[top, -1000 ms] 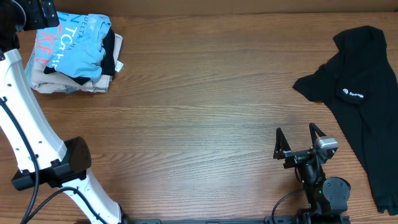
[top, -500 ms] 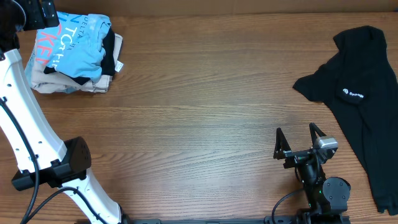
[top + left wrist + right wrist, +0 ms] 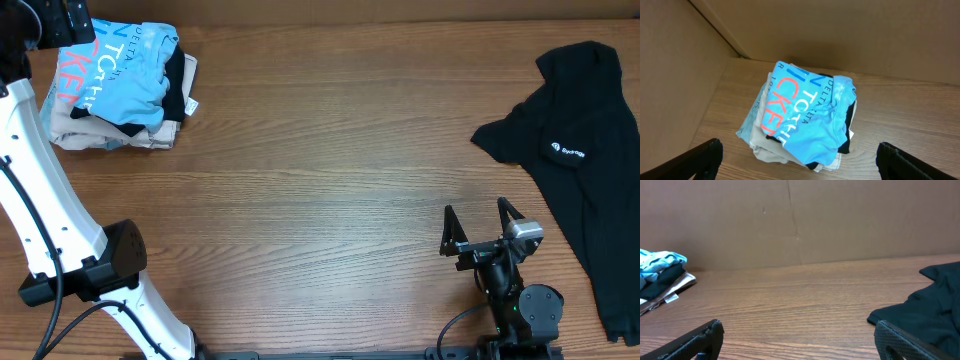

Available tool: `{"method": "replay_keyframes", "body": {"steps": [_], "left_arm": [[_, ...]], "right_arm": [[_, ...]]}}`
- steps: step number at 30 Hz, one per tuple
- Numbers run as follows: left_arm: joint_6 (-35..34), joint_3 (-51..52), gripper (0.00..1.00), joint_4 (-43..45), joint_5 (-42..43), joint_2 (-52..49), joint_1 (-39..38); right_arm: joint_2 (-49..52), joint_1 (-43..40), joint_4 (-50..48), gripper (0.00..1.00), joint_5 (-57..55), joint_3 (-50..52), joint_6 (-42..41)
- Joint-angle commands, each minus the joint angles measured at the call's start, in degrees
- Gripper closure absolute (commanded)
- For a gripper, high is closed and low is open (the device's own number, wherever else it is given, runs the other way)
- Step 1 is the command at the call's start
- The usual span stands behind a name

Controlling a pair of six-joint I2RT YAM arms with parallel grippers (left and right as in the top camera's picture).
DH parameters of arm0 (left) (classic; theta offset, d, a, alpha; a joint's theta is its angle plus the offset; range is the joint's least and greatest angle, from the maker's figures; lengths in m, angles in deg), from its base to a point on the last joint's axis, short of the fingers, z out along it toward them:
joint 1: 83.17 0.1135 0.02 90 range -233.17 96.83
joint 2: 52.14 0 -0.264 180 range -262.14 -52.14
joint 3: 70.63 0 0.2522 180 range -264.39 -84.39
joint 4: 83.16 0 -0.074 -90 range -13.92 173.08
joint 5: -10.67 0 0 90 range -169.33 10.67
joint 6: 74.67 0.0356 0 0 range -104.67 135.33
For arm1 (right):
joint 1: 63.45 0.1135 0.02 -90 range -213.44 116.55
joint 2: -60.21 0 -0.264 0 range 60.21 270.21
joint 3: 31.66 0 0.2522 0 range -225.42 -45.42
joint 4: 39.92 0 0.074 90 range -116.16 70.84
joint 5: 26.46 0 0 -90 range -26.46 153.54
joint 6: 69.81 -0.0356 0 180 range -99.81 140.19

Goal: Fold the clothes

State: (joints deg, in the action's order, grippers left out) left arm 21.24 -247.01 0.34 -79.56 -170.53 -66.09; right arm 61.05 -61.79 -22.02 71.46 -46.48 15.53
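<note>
A stack of folded clothes sits at the table's far left corner, topped by a light blue T-shirt [image 3: 125, 72] [image 3: 807, 117] with white and red-pink lettering, over black and beige pieces. A black garment [image 3: 585, 160] [image 3: 925, 312] with a small white logo lies rumpled and unfolded at the right side. My left gripper [image 3: 800, 162] hovers open above the stack, nothing between its fingers; in the overhead view only its arm [image 3: 30, 190] shows. My right gripper [image 3: 477, 232] [image 3: 800, 342] rests open near the front edge, left of the black garment, holding nothing.
Brown cardboard walls [image 3: 790, 220] [image 3: 865, 30] stand behind and left of the wooden table [image 3: 330, 170]. The left arm's base [image 3: 100, 270] stands at the front left.
</note>
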Motion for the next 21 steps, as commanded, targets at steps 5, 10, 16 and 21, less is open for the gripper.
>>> {"method": "replay_keyframes", "body": {"steps": [5, 10, 16, 21], "left_arm": [[-0.37, 0.04, 0.00, 0.15, -0.31, 0.68, -0.50], [-0.37, 8.83, 0.00, 0.24, -0.31, 7.89, -5.55], [-0.37, 32.61, 0.00, 0.26, -0.28, 23.02, -15.17], [-0.35, 54.73, 0.00, 0.20, -0.22, 36.76, -18.93]], "right_arm": [[-0.68, 0.55, -0.15, 0.00, -0.59, 0.61, 0.20], [-0.68, 0.55, -0.15, 0.00, -0.59, 0.61, 0.20], [-0.68, 0.55, -0.15, 0.00, -0.61, 0.61, 0.20], [-0.68, 0.55, -0.15, 0.00, -0.61, 0.61, 0.20]]}}
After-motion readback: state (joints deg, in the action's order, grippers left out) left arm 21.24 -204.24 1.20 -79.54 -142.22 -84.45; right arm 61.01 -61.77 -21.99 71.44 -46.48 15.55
